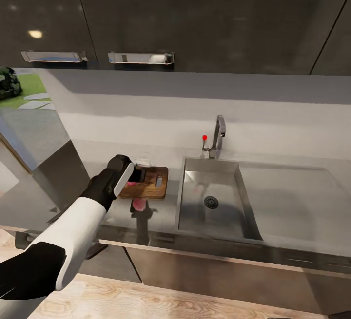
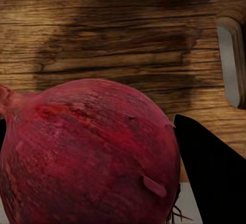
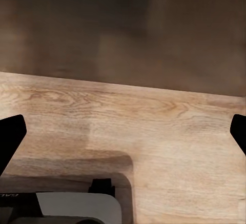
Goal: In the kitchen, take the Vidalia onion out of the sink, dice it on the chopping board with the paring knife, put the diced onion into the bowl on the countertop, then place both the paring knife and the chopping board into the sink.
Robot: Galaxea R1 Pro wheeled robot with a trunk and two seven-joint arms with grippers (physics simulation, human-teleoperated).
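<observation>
Countertop (image 1: 302, 197) scene: left tool (image 1: 138, 177) seemingly grips Vidalia onion (image 2: 89, 152) above chopping board (image 1: 148, 182).

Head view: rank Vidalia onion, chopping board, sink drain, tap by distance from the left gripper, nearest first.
1. Vidalia onion, held in the left gripper.
2. chopping board, just beyond the onion.
3. drain, in the basin to the right.
4. tap, at the back wall.

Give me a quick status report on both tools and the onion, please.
Left tool shut on onion, over near edge of board. Right tool open, pointing at the floor. Sink clear of the onion.
</observation>
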